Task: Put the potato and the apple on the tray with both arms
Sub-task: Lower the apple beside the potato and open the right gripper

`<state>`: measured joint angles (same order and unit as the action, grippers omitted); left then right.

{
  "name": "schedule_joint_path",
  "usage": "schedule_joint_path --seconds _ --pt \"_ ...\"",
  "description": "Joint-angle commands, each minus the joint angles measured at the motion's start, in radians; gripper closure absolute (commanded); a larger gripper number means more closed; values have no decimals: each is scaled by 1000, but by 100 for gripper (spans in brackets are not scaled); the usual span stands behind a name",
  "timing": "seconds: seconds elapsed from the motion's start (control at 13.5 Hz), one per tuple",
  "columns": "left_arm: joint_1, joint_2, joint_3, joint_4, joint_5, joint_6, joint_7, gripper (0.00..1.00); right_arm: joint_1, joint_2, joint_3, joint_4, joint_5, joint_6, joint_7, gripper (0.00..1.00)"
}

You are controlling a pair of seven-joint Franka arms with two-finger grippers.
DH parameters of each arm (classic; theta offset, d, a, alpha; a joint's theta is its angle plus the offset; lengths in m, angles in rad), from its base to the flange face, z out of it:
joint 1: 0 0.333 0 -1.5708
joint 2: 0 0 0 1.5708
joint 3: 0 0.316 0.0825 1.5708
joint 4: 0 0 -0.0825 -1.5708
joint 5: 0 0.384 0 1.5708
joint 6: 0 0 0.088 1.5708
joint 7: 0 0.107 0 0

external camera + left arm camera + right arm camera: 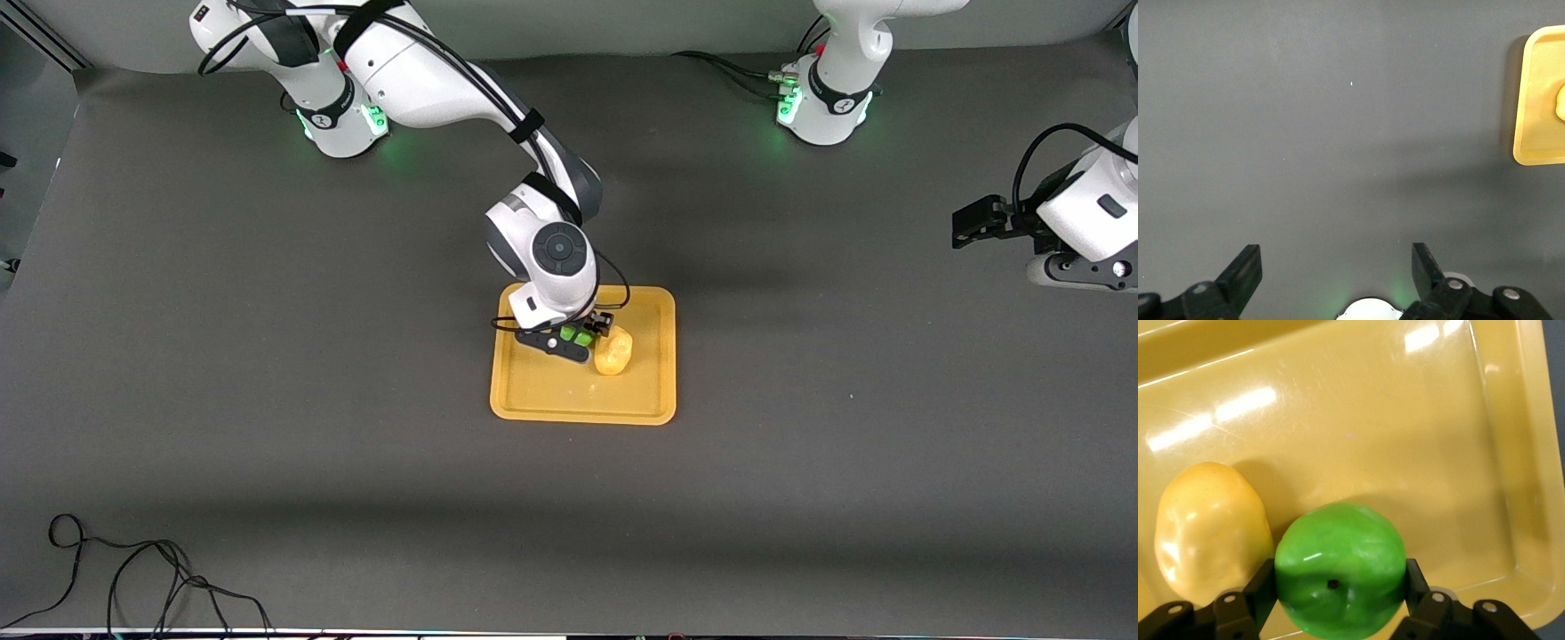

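The orange-yellow tray [582, 411] lies mid-table. The pale yellow-tan potato [613, 351] rests on it, toward the left arm's end. My right gripper [582, 336] is over the tray and shut on the green apple [576, 336], right beside the potato. In the right wrist view the apple [1338, 570] sits between the fingers [1261, 583], next to the potato [1208, 530] and over the tray floor [1405, 440]. I cannot tell whether the apple touches the tray. My left gripper [978, 222] waits open and empty [1338, 257] over bare table at the left arm's end; its view shows a tray corner [1538, 133].
A loose black cable [133, 569] lies on the table near the front camera, toward the right arm's end. Both arm bases [342, 120] [822, 107] glow green along the table's edge farthest from the front camera. The grey mat [267, 356] surrounds the tray.
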<state>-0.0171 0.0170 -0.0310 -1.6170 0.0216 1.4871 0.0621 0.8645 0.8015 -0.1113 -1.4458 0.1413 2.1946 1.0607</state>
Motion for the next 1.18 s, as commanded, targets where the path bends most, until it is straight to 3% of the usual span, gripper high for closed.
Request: schedule_joint_path --seconds 0.0,0.37,0.59,0.89,1.11 --pt "-15 -11 10 -12 8 10 -16 0 20 22 -10 41 0 -13 24 0" --pt "-15 -9 10 -12 8 10 -16 0 8 -48 -19 36 -60 -91 10 0" --pt "-15 -9 10 -12 8 10 -16 0 -12 -137 -68 30 -58 -194 -170 0" --pt "-15 -9 10 -11 8 10 -16 0 -33 -290 -188 -88 -46 -200 -439 0" --pt "-15 -3 10 -6 9 12 -16 0 -117 -442 -211 -233 -43 -205 -570 0"
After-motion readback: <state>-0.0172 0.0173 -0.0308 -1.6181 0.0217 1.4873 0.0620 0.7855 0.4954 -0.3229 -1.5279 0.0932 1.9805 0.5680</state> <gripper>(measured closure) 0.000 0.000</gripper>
